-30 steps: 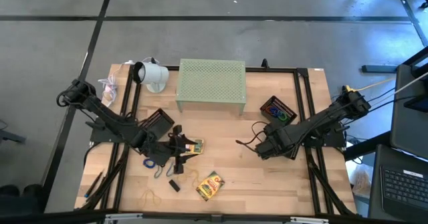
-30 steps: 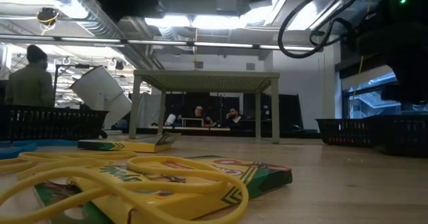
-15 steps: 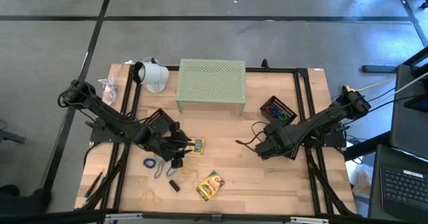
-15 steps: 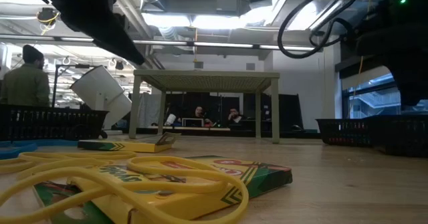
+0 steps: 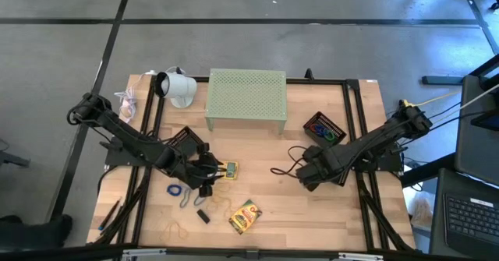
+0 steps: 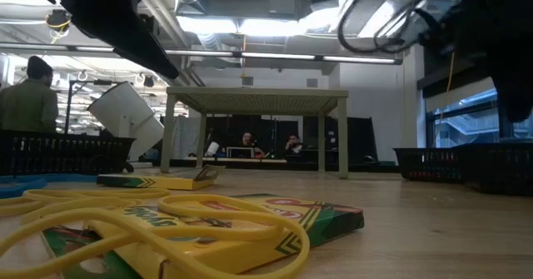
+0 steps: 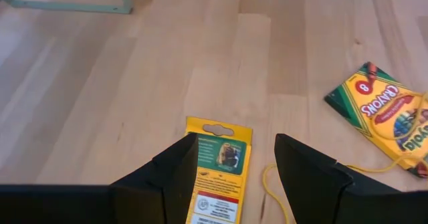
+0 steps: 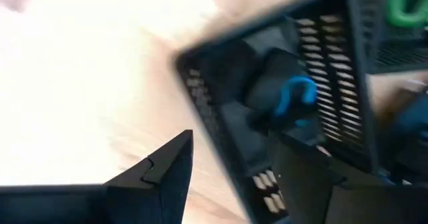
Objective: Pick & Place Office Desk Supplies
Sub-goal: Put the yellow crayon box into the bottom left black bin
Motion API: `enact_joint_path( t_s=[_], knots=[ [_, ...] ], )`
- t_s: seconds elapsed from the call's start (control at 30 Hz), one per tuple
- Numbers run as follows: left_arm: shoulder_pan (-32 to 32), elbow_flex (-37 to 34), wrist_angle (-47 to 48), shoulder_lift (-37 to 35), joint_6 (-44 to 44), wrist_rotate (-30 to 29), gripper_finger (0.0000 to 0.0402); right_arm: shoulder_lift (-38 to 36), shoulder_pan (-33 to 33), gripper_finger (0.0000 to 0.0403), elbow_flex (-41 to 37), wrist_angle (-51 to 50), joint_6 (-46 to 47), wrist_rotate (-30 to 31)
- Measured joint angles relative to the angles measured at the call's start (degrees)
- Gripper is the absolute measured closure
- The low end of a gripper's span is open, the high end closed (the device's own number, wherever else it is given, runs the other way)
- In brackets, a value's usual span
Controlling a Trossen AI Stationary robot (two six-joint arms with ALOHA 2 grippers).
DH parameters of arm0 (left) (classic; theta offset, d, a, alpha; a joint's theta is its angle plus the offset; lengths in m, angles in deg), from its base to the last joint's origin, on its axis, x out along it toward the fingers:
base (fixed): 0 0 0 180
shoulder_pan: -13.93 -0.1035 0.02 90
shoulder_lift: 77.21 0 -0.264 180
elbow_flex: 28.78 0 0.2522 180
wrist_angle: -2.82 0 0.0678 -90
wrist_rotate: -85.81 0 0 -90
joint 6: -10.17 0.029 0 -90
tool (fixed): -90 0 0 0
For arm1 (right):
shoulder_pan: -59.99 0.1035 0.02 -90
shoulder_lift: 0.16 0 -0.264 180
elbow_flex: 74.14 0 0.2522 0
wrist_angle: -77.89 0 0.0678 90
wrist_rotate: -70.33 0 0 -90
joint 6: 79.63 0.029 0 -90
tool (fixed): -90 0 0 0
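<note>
A yellow carded pack (image 7: 217,177) lies flat on the table (image 5: 273,195). My left gripper (image 5: 209,172) hangs over it, open and slanting down, with a finger on either side of the pack in the left wrist view (image 7: 231,160). I cannot tell whether a finger touches it. A crayon box (image 5: 245,216) lies nearer the front edge, under a yellow rubber band (image 6: 166,221). A blue clip ring (image 5: 173,189) and a small black piece (image 5: 203,216) lie near it. My right gripper (image 5: 306,177) points down, open, over a black mesh tray (image 8: 294,97) that holds a blue clip (image 8: 294,93).
A pale green perforated stand (image 5: 246,97) is at the back, with a white cup (image 5: 178,88) to its left. One black mesh tray (image 5: 187,140) sits beside my left arm and another (image 5: 323,128) at the right. A second rubber band (image 5: 175,231) lies near the front edge.
My left gripper has sunk a little and tipped to a shallower slant over the yellow pack, then held still. My right wrist has rolled slightly, and its cable has swung toward the table's left.
</note>
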Motion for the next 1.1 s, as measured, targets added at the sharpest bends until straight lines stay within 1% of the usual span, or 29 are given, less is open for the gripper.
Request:
enact_joint_path(
  t_s=[0.07,0.13,0.23,0.37,0.43,0.6,0.87,1.03,1.1],
  knots=[
    [0.1,0.0,0.0,0.0,-0.2,0.6,0.0207,0.0,0.0,0.0216,1.5,1.8,-1.7,1.2],
    [0.4,0.0,0.0,0.0,0.7,0.6,0.0207,0.0,0.0,0.0223,3.2,5.3,-5.2,4.2],
    [0.7,0.0,0.0,0.0,1.6,0.4,0.0207,0.0,0.0,0.0232,4.6,13.8,-13.5,9.3],
    [1.5,0.0,-0.1,0.6,1.6,0.2,0.0207,0.0,0.0,0.0238,4.7,25.7,-27.1,10.3],
    [2.2,0.0,-0.3,1.8,1.6,-1.0,0.0207,0.0,0.0,0.0238,4.7,29.0,-30.7,10.4],
    [3.2,-0.1,-3.5,7.7,1.6,-3.8,0.0207,0.0,0.0,0.0238,4.7,30.9,-32.1,11.5],
    [3.2,-0.1,-13.5,17.1,3.1,-4.8,0.0207,0.0,0.0,0.0238,4.7,31.0,-31.2,11.4],
    [3.2,-0.1,-16.3,21.5,3.1,-11.1,0.0207,0.0,0.0,0.0238,4.7,31.0,-30.8,12.0],
    [3.2,-0.1,-16.6,22.8,3.1,-12.6,0.0207,0.0,0.0,0.0238,4.7,31.0,-30.7,12.3]
  ],
)
